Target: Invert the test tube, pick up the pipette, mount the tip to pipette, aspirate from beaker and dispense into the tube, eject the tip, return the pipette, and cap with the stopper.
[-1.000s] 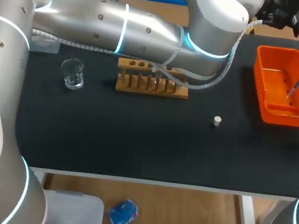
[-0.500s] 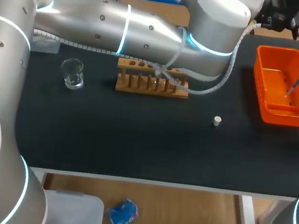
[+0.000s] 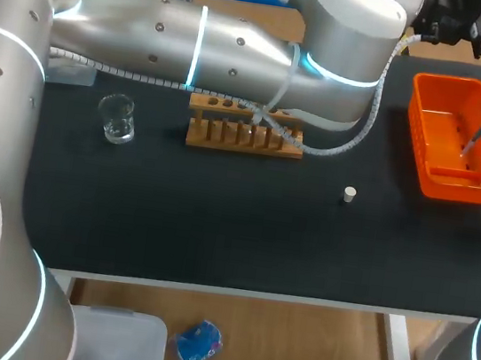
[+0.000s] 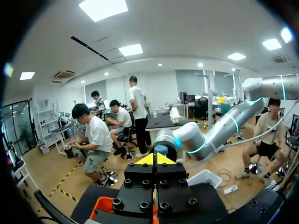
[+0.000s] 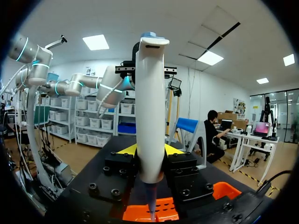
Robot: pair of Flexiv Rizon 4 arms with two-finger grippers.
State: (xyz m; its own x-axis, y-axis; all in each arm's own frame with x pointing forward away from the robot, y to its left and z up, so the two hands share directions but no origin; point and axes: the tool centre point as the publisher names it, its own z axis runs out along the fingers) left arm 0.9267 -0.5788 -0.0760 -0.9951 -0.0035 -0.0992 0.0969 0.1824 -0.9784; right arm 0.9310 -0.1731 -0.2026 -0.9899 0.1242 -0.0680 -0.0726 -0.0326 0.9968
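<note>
Sitting near-centre on the desk (image 3: 215, 230), the stopper (image 3: 349, 193) lies loose. Far right, the right end effector (image 5: 149, 153) clamps the pipette (image 5: 150, 93) upright, tip down into the orange bin (image 3: 418, 115). The left end effector (image 4: 155, 159), clenched empty, is beside the pipette's top.

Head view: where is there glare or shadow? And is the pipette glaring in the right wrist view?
Head view: sheen along the left arm, small glints on the beaker, almost no shadow under the stopper. Right wrist view: the pipette, held by the right tool, is evenly lit, without glare.
</note>
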